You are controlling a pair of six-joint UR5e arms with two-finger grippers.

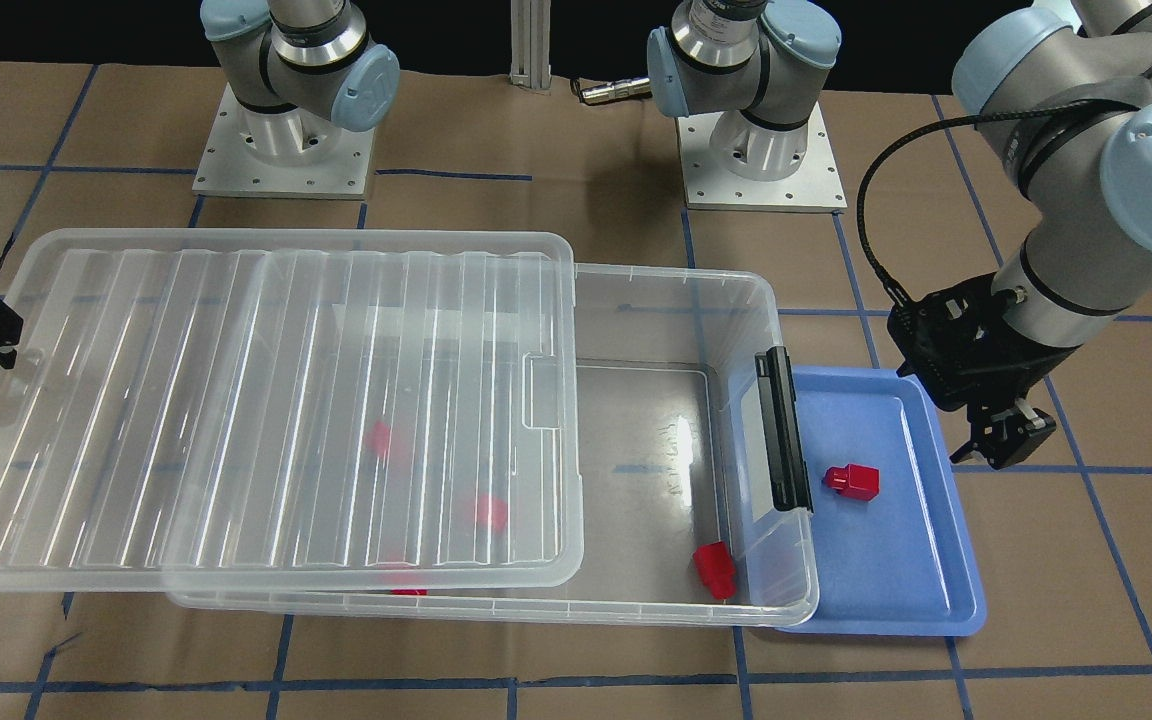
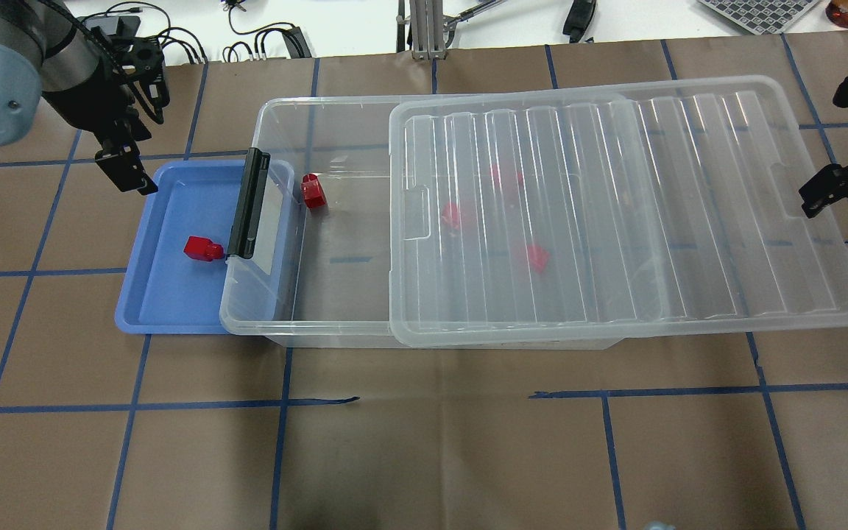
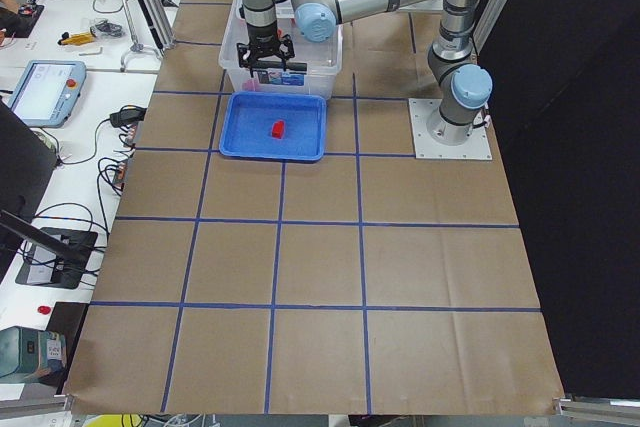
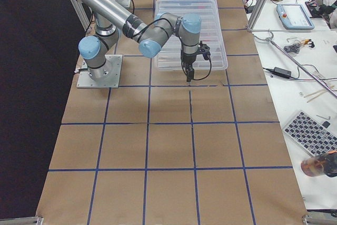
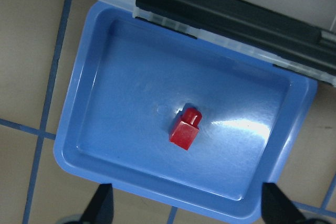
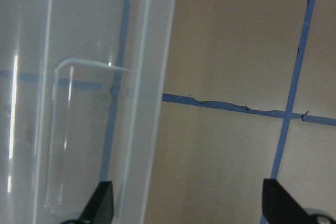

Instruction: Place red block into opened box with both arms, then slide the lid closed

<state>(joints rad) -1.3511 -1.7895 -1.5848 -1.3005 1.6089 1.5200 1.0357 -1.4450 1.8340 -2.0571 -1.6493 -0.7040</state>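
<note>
Two grippers, both empty.

Front-facing view: the left gripper hangs over the blue tray's outer edge. The red block lies beyond its jaws, toward the box, which the lid mostly covers.

Overhead view: the right gripper waits at the lid's far short end.

Left wrist view only: jaws spread wide, block centred ahead.

Right wrist view only: jaws wide, lid rim between them, nearer one finger.

Likely hazards: a finger strikes the black latch just past the block, or an off-centre pinch makes the glossy block skid.
</note>
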